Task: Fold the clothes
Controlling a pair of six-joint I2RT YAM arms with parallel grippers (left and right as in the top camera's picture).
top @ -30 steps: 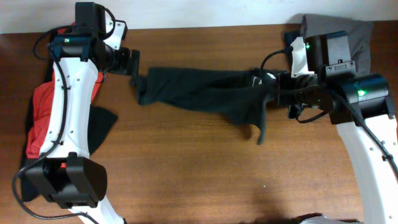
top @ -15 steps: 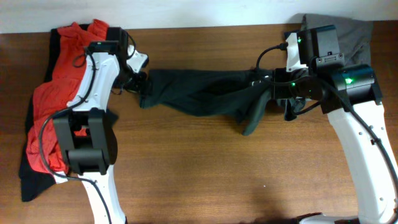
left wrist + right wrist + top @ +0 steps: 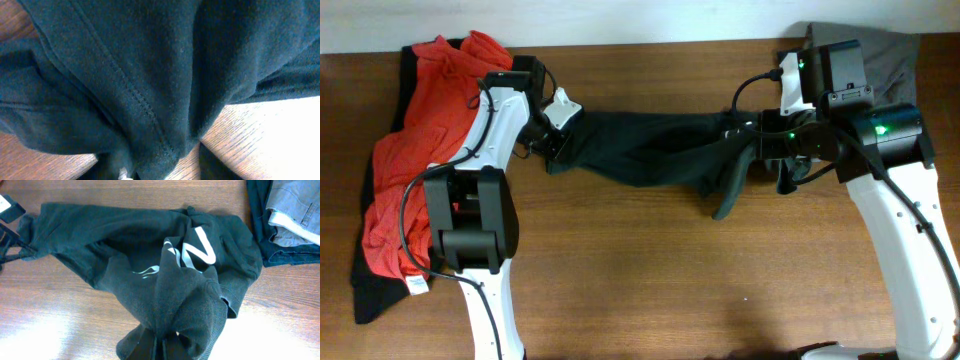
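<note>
- The left arm rises from its base at the near edge of the counter towards the far edge. There the wrist bends inward, to the left end of the black T-shirt.
- The left jaws are closing on that end. The wrist camera is nearly all dark fabric, with a stitched seam running down and the cloth bunching together at the bottom of the view. I can't really make out the fingers themselves.
- The right arm comes up its own side the same way, and its wrist turns inward to the shirt's other end.
- The right jaws are pinched shut on a thin bit of the shirt. In the wrist view the folds all converge into the grip.
- So the shirt is strung out between the two arms across the far half of the counter. A loose flap hangs towards the near side just beside the right jaws.
- The white letters show on the crumpled middle in the right wrist view.
- The red T-shirt is in a heap at the left edge, behind the left arm and on top of some dark cloth.
- A grey garment sits in the far right corner, and the right wrist view shows folded denim there.
</note>
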